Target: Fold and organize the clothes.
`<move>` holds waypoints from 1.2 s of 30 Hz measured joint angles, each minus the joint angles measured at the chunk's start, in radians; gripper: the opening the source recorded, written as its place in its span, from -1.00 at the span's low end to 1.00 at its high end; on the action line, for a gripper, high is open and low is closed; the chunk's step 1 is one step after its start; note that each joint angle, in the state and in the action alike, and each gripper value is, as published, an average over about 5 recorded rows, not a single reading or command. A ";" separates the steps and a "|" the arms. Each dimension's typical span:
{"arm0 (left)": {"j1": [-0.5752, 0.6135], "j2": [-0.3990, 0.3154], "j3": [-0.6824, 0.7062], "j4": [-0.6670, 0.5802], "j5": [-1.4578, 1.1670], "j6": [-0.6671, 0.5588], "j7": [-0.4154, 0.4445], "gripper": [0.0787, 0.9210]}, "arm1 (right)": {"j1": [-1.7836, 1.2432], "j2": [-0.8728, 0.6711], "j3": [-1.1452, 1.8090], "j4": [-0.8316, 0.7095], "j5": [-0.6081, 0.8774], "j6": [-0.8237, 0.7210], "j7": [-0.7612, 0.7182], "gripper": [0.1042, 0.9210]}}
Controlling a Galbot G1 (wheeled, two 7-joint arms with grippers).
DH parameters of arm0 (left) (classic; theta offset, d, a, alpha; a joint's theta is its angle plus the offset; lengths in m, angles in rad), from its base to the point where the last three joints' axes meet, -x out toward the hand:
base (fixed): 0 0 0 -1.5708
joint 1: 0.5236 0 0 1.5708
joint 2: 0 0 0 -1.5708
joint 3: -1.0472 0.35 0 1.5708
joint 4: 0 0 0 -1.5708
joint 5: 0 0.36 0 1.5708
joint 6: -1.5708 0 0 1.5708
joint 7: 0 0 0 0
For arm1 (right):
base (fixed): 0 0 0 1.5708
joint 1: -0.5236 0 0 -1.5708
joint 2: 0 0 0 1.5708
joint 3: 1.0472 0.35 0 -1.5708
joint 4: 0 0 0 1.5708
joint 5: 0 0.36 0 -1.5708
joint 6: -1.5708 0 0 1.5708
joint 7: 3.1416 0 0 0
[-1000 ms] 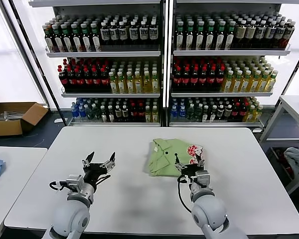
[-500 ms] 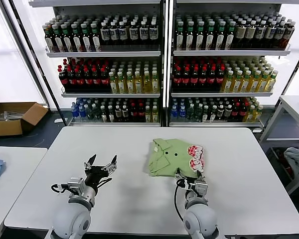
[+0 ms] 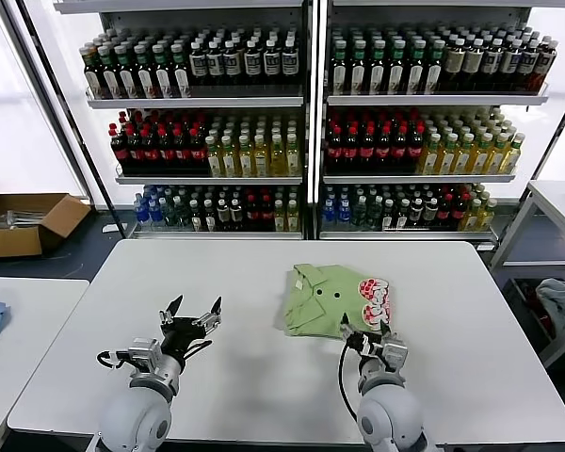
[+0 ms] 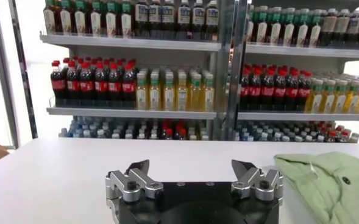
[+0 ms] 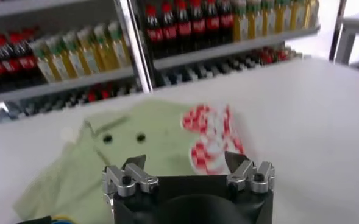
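The green polo shirt [image 3: 337,299] lies folded into a compact bundle on the white table [image 3: 264,377], a little right of centre in the head view, collar toward the left of the frame and the red-and-white print on its right part. My right claw [image 3: 371,336] sits at the bundle's near right corner, low in the frame, fingers spread apart and holding nothing; in the right wrist view the print and two dark buttons lie just beyond my fingertips. I cannot tell whether the tips touch the cloth. My left claw [image 3: 190,314] waits over bare table at lower left, also spread wide and empty, well apart from the shirt, which shows only at the right edge of its wrist view.

I judge the folding mostly done, so the risk now is undoing it. The fabric is soft and the layers are loose: if my right fingers snag the near edge while moving, the top layer could drag and the fold open. If I close on only the upper layer to move the bundle, the rest could sag and spill out. A push along the smooth table could skew the stack, since nothing pins its far side while my left claw stays away.
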 measured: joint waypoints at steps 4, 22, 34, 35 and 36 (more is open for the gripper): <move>0.009 -0.001 -0.002 -0.007 0.001 0.002 0.000 0.77 | 0.073 -0.004 -0.018 -0.012 -0.040 0.009 -0.019 0.76; 0.024 0.005 -0.017 -0.003 -0.001 0.008 -0.001 0.77 | 0.349 0.141 -0.094 -0.430 -0.197 -0.011 -0.016 0.76; 0.025 0.013 -0.009 -0.001 -0.004 0.011 0.007 0.77 | 0.383 0.197 -0.082 -0.535 -0.188 -0.011 -0.018 0.76; 0.025 0.013 -0.008 -0.002 -0.004 0.012 0.007 0.77 | 0.386 0.200 -0.082 -0.538 -0.183 -0.011 -0.021 0.76; 0.026 0.013 -0.007 -0.004 -0.004 0.013 0.008 0.77 | 0.389 0.203 -0.084 -0.542 -0.179 -0.012 -0.024 0.76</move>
